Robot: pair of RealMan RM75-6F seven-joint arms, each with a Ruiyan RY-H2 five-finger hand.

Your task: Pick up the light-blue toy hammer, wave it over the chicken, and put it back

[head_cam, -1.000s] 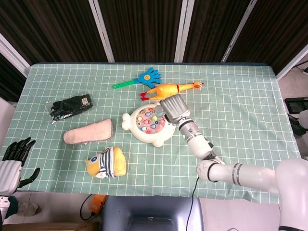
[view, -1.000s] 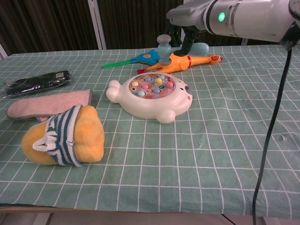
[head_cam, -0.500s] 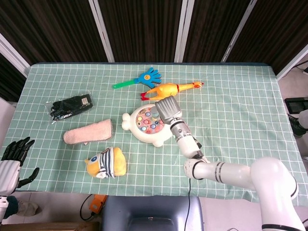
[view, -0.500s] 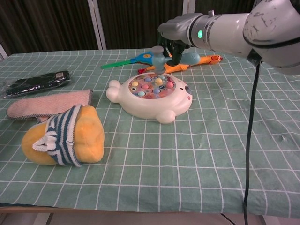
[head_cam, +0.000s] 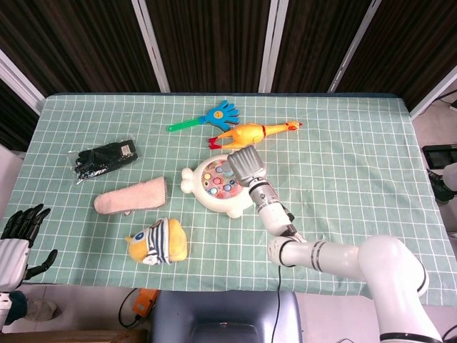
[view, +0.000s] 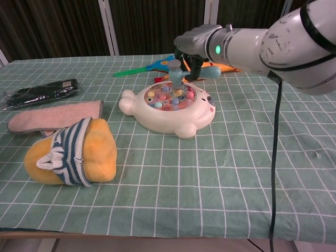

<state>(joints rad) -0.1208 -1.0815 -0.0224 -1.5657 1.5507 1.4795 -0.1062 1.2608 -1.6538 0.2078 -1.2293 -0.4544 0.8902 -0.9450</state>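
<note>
While dark slatted panels back the green checked tablecloth (head_cam: 343,150), right robot hand (view: 191,55) grips the light-blue toy hammer (view: 181,71)

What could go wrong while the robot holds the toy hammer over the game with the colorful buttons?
The robot hand grips the light-blue toy hammer low over the white button game. Lowered carelessly, the hammer head might bump the buttons or shove the game sideways. The chicken lies just behind the game, so the hand could nudge it. If the grip slips, the hammer may drop onto the game.
</note>
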